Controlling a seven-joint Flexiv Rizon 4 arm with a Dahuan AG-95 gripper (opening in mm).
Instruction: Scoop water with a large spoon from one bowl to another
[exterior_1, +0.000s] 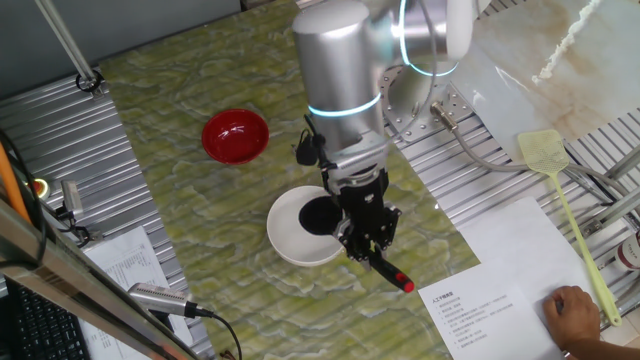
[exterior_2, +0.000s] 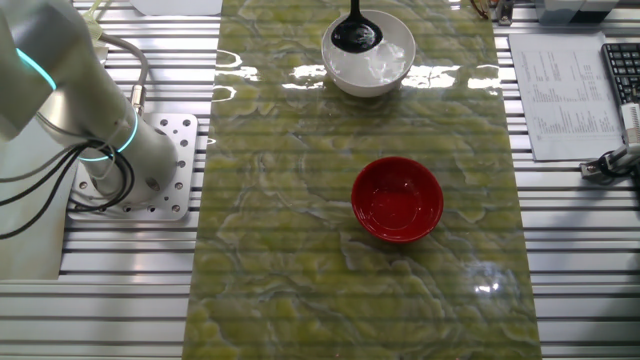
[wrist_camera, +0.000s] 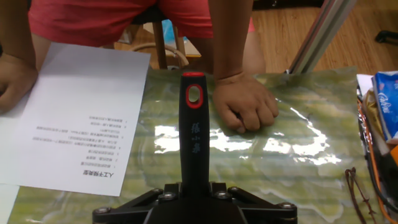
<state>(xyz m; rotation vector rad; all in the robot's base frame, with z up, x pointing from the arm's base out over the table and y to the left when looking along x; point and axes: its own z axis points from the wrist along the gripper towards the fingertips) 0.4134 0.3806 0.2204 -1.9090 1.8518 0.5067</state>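
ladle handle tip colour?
Red, on the black large spoon handle; clearest in the hand view.

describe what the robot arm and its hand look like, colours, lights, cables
The arm is built from thick, rounded silver-grey segments, with glowing cyan light rings at the joints. It stands on a square perforated metal base plate bolted to the slatted table, with grey cables trailing from the base. The hand is compact, black and blocky, with screw heads showing on its body in the hand view.

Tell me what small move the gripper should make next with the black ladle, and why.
Probably lift the black ladle slowly, keeping it level. Its round head sits in the white bowl, the gripper is shut on the handle, and the red bowl stands apart as the likely target.
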